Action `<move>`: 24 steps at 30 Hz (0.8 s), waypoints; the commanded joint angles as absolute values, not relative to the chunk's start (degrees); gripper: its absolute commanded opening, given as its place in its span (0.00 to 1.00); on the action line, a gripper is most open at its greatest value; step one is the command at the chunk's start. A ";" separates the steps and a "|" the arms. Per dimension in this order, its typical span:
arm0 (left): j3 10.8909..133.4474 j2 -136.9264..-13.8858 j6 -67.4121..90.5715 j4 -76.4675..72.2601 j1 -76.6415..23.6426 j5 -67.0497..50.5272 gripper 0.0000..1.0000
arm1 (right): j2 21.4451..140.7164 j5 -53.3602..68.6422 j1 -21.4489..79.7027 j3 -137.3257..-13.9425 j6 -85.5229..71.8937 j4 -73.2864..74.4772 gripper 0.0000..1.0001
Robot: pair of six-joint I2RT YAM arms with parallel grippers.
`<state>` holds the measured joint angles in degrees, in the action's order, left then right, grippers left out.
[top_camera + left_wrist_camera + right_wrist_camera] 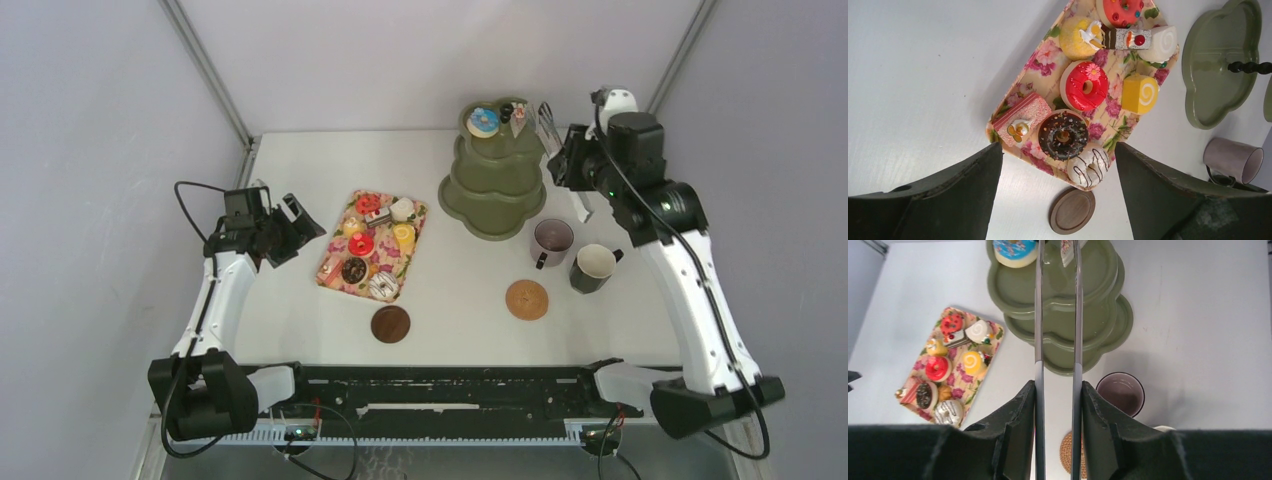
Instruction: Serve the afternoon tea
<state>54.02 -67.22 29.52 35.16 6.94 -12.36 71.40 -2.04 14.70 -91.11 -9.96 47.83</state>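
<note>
White table (455,305), pale grey walls (100,120), metal corner posts (206,70); soft even light.

We see the tongs (1039,315) as polished metal, mirror-bright. The stand (1098,335) looks like smooth green plastic with a soft sheen. The donuts (1083,85) are glossy (the icing most of all), on a shiny printed tray (1040,62). The dark coaster (1072,210) looks like smooth wood; the pale coaster (527,299) looks woven. The table (300,330) is matt white and smooth.
</note>
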 commanded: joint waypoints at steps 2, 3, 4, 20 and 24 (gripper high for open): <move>57.62 -65.25 28.70 34.53 7.27 -12.62 0.87 | 60.59 1.69 16.82 -89.17 -10.35 46.86 0.40; 57.73 -65.20 28.72 34.58 7.26 -12.52 0.87 | 59.24 2.11 18.14 -88.30 -9.89 47.07 0.40; 57.81 -65.07 28.67 34.62 7.25 -12.49 0.87 | 57.91 2.14 19.93 -87.54 -9.51 47.30 0.40; 57.77 -63.85 28.57 35.84 7.27 -12.37 0.87 | 73.95 -9.51 54.66 -78.21 -23.36 40.65 0.41; 57.39 -63.71 28.30 35.98 7.21 -12.35 0.87 | 80.74 -8.84 55.11 -77.43 -27.19 36.79 0.42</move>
<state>54.02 -65.54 29.50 36.21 6.94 -12.21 78.43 -7.07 54.46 -76.49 -20.53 44.69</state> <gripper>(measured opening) 0.870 0.425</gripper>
